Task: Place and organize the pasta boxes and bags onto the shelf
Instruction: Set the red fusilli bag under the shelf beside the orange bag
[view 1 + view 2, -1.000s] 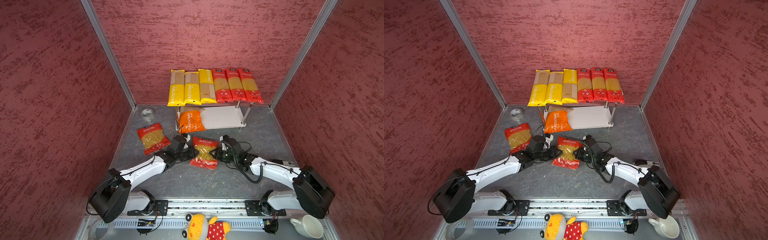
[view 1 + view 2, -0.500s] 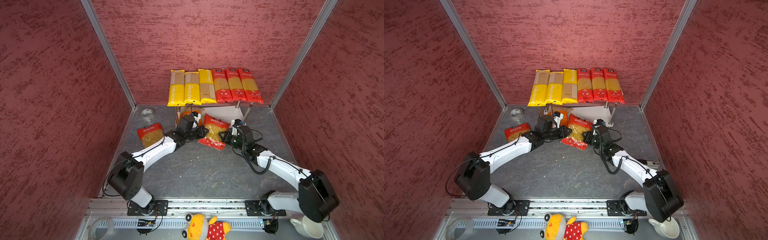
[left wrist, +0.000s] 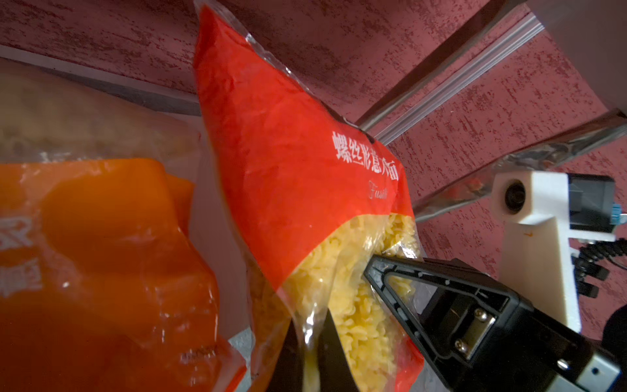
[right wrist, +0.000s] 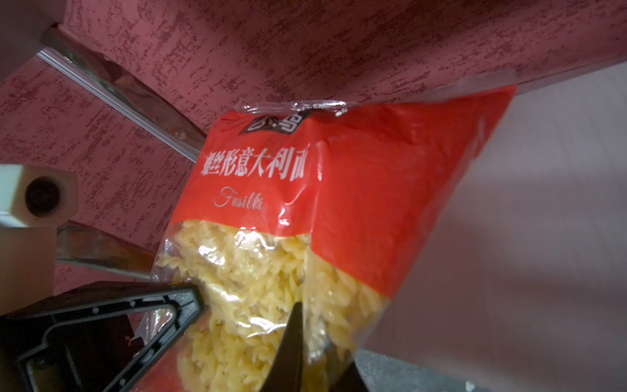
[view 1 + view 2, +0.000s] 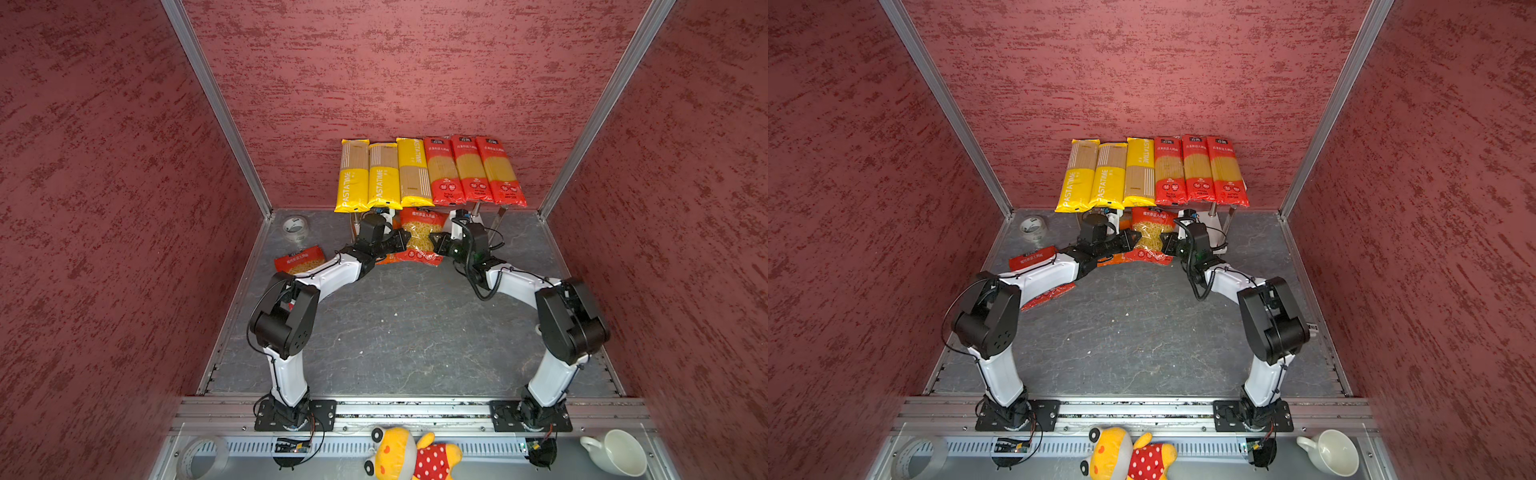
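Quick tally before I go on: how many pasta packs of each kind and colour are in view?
Yellow spaghetti packs: 3
Red spaghetti packs: 3
Red bags: 2
Orange bag: 1
Total: 9
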Robot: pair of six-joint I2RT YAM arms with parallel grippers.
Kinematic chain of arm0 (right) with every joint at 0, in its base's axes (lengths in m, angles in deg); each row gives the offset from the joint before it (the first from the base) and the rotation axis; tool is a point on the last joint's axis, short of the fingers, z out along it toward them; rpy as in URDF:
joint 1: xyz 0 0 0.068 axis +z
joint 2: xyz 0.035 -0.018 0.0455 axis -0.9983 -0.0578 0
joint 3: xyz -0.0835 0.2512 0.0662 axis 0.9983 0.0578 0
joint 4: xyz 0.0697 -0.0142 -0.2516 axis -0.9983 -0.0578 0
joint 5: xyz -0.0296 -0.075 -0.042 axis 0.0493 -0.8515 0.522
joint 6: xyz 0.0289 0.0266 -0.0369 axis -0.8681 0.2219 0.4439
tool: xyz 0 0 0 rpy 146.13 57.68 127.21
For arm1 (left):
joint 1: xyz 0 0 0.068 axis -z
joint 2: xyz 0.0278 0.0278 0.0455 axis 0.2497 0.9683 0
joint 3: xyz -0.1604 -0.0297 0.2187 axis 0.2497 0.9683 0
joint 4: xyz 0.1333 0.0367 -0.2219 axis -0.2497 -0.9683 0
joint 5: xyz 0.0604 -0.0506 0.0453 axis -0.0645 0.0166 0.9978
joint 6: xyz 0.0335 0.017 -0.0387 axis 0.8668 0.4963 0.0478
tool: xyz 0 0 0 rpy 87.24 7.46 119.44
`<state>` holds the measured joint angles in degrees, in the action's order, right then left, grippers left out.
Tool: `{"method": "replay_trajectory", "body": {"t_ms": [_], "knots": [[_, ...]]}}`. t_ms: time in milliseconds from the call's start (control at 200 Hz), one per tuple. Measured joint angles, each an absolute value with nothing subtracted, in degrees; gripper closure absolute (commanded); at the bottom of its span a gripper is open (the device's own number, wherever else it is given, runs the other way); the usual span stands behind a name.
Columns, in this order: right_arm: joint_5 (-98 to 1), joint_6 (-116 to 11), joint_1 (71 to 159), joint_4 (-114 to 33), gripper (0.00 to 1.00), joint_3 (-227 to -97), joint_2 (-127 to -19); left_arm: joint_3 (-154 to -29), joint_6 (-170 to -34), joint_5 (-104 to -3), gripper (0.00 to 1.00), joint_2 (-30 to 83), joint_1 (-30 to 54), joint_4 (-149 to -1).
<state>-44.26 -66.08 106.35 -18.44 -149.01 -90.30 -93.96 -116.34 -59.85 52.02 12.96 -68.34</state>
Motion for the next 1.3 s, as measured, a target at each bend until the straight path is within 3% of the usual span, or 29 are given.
{"method": "replay_trajectory", "body": {"t_ms": [150,261,376,611,751,1062,1303], "knots": [[-44.68,-65.16,104.68,-18.85,0.76,-153.45,-95.9,-97.91,-116.84,-59.29,0.87,57.07,13.31,-67.91],[-45.68,-64.79,103.9,-19.18,0.63,-155.06,-97.8,-99.99,-116.82,-59.09,0.86,58.95,14.18,-67.95],[-46.86,-65.08,103.35,-20.03,0.57,-156.07,-98.24,-100.65,-116.42,-58.81,0.78,59.26,14.6,-67.89],[-47.06,-66.61,103.4,-20.8,0.51,-157.05,-98.26,-100.43,-115.2,-57.32,0.52,58.71,14.64,-68.23],[-47.26,-67.35,103.4,-21.76,0.47,-156.92,-97.76,-98.33,-114.22,-56.05,0.43,55.19,15.1,-69.63],[-46.6,-68.05,103.33,-24.18,0.49,-157.16,-97.65,-91.2,-112.84,-54.3,0.38,45.07,18.38,-71.05],[-42.76,-69.27,103.66,-28.14,0.5,-167.83,-104.92,-79.62,-112.93,-53.36,0.38,37.42,19.75,-71.78]]}}
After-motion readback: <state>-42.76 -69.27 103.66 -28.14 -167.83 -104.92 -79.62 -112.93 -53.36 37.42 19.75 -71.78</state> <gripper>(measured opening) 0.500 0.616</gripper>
